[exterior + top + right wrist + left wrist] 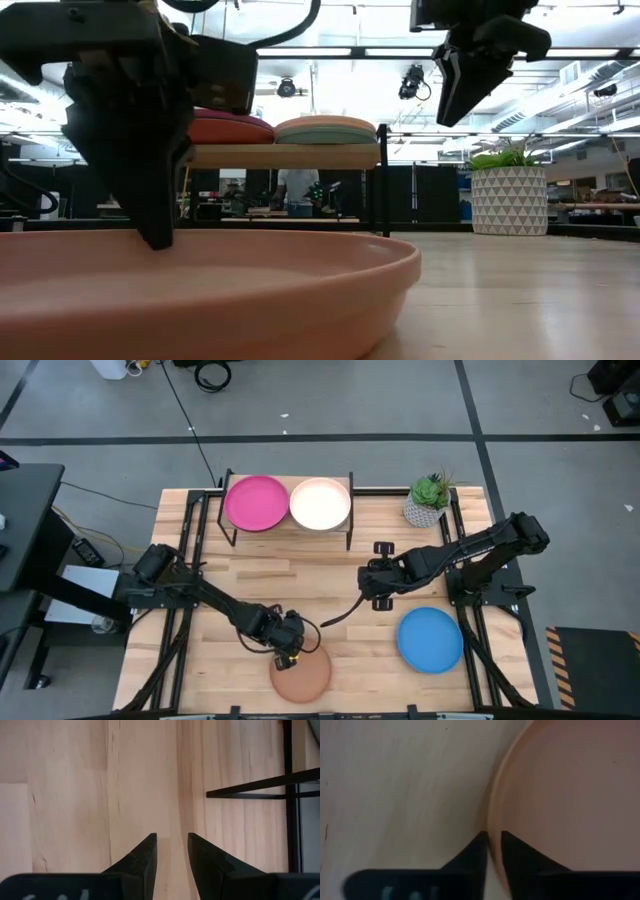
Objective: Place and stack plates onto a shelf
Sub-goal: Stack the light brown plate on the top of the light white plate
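Note:
The terracotta plate (305, 678) lies flat near the table's near edge and fills the front of the low view (200, 300). My left gripper (291, 653) is at its far-left rim, shut on it. The bright blue plate (430, 640) lies flat on the table's right. A magenta plate (256, 503) and a cream plate (320, 503) top two short stacks on the shelf (290, 156) at the far edge. My right gripper (375, 582) hangs above bare table between the shelf and the blue plate, its fingers slightly open (172, 845) and holding nothing. My left gripper (492, 840) pinches the terracotta plate's rim (492, 815) on its far-left side, with one finger inside the plate (520, 855) and one outside. The fingers come from above, pointing down (158, 240). The plate sits level, its underside on the table as far as the low view shows.
A potted plant (428, 503) in a white patterned pot stands at the far right, beside the shelf. The shelf's thin black legs (260, 785) show just ahead of my right gripper. Open wood lies mid-table between the arms.

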You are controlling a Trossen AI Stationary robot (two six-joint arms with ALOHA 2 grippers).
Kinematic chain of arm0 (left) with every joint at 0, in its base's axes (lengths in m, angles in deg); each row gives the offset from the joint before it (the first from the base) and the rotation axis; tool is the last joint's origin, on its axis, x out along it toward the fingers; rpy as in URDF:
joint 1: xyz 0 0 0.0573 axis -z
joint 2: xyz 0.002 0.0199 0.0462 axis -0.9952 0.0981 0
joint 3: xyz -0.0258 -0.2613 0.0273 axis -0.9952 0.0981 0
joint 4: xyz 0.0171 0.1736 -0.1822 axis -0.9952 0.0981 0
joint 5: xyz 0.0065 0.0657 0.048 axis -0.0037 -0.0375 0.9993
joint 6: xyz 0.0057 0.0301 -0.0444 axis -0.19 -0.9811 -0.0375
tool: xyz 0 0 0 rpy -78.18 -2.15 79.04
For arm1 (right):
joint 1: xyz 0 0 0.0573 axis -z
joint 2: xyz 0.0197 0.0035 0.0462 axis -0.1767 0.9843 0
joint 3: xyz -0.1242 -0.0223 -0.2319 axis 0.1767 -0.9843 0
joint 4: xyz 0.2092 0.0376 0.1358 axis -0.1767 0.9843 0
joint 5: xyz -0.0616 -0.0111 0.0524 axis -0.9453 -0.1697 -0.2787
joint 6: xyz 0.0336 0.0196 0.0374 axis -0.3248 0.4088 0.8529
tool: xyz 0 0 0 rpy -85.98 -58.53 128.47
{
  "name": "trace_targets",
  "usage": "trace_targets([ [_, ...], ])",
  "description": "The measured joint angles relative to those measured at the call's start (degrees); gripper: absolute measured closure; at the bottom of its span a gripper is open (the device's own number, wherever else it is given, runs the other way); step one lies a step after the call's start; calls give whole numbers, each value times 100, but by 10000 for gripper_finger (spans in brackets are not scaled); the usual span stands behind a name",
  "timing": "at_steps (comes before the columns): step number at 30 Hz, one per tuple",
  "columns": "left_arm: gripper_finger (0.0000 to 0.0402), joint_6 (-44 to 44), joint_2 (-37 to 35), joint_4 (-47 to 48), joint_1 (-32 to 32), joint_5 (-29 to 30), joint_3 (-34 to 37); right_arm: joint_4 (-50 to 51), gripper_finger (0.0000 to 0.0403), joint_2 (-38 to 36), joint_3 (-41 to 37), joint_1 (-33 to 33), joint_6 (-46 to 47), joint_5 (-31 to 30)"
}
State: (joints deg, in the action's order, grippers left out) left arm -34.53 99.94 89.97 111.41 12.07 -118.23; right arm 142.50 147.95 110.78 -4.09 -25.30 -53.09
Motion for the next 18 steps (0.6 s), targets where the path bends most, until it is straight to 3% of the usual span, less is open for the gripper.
trace_targets([
  [4,389,-130,-11,88,-88,-14,-7,-1,287,-3,0,-49,-4,-8],
  [9,392,-612,-190,202,-194,-23,0,76,287,-48,0,-139,-42,-138],
  [18,393,-1303,-1561,700,-666,488,2,238,287,-711,-1,-456,410,-842],
])
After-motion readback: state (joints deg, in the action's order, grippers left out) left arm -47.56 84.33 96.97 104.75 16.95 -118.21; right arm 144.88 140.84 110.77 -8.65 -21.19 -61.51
